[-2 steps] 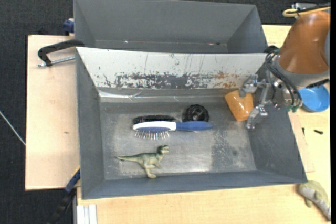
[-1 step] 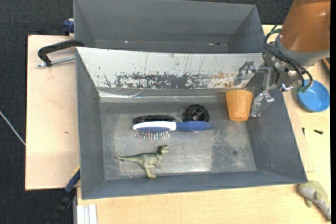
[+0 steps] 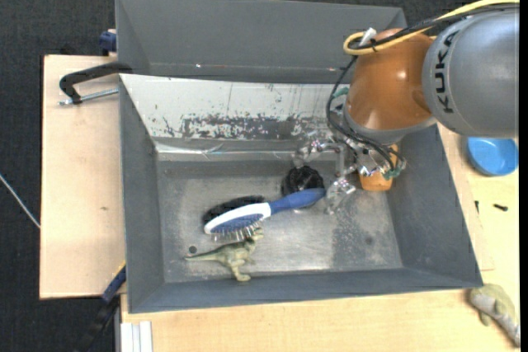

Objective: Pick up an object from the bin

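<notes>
Blue-and-white brush, lying flat near the middle of the bin floor, its white-backed bristle head to the lower left and its blue handle running up to the right. At the handle's far end I see the gripper, low in the bin and just beside the handle tip; whether it touches the brush I cannot tell, and how far it is opened I cannot tell either. I see nothing held in it. Just above the brush handle, close to the gripper, sits a round black object. Below the brush head, near the front wall, lies a green toy dinosaur on its side. Above and right of the brush, the orange cover of the wrist joins the grey arm, which bears the lettering "KUKA", read sideways.
</notes>
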Controlling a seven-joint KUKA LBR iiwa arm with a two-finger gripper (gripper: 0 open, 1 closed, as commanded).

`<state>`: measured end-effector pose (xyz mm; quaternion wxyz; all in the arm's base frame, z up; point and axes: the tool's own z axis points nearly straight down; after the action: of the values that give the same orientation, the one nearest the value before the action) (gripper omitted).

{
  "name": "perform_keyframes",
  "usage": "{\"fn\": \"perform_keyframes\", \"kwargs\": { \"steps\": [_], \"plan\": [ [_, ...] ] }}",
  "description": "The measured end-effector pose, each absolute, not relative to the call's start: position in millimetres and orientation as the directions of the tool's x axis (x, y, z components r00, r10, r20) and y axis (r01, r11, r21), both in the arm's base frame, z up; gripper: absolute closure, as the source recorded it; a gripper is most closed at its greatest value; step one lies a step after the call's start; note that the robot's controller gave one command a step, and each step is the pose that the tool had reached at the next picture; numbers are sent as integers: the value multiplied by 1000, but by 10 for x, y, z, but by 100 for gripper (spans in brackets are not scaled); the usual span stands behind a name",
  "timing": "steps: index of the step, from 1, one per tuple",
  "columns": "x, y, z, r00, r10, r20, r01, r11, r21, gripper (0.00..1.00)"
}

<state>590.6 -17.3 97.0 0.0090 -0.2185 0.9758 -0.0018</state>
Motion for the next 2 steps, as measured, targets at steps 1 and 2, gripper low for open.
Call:
{"fn": "perform_keyframes", "kwargs": {
  "steps": [1, 2],
  "plan": [
    [5298, 41, 1152, -927, -374, -2, -374, 927, 1, 0],
    [5311, 30, 1143, -928, -373, -4, -373, 928, 0, 100]
  ]
}}
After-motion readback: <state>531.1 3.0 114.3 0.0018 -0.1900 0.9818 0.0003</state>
